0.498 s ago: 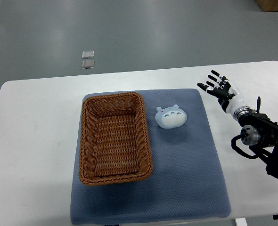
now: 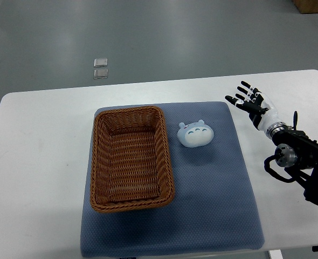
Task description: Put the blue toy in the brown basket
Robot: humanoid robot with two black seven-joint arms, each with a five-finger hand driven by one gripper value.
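The blue toy lies on the blue mat, just beside the brown basket at its three o'clock. The right hand hovers at the toy's two o'clock, fingers spread, holding nothing.

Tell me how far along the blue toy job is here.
Nothing is done yet. The blue toy lies on the mat, beside the brown basket, which holds nothing. The right hand is open, off to the toy's right, not touching it. Reaching, grasping and placing all remain.
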